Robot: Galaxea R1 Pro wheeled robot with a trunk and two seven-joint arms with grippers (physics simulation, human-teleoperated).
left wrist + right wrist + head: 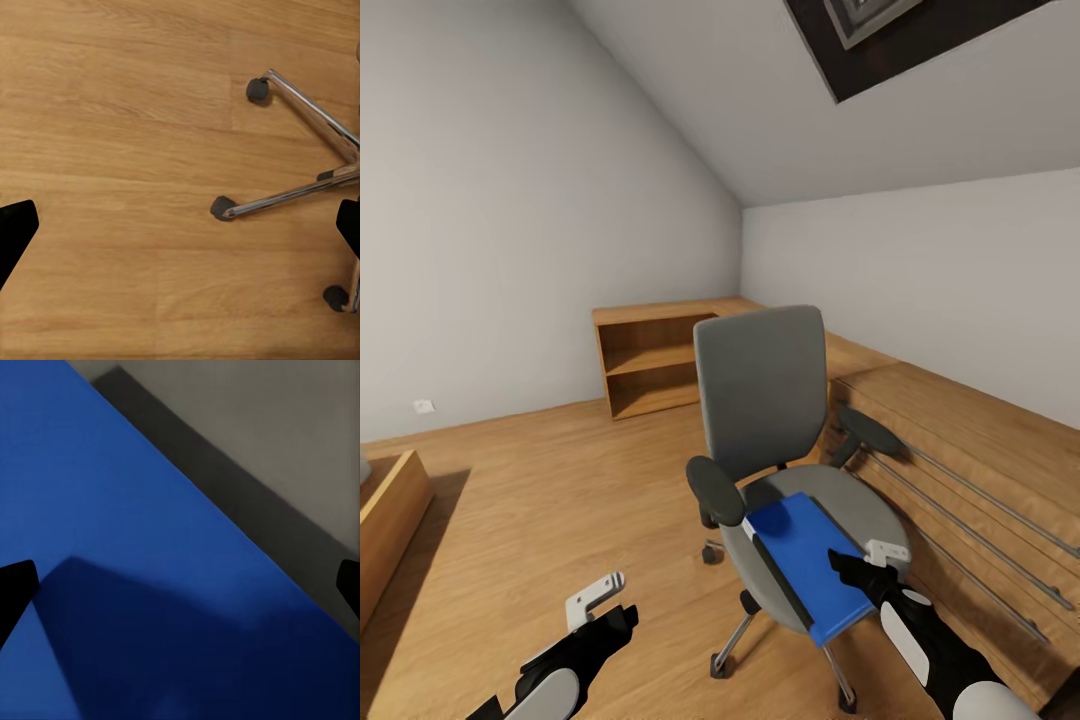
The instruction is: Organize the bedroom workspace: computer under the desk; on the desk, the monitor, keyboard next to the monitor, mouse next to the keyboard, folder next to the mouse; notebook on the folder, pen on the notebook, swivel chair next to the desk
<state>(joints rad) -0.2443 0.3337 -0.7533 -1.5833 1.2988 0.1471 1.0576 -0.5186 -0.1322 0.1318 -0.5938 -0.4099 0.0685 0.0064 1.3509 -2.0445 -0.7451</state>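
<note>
The grey swivel chair (760,395) stands mid-room on the wood floor, its back towards the far wall. The bright blue folder (805,560) with a black edge lies flat on its seat. My right gripper (866,568) hovers open just above the folder's near right part. In the right wrist view the folder (127,555) lies close below, its shadow on the grey seat (285,427), with the right gripper (180,585) spread wide. My left gripper (603,606) hangs open over bare floor left of the chair. Its wrist view has the left gripper (180,229) beside the chair's chrome base (300,196).
A light-wood open shelf unit (650,360) stands against the far wall. A long wooden unit with metal rails (980,470) runs close along the chair's right side. A wooden box (385,510) sits at the left edge. Open floor lies to the left of the chair.
</note>
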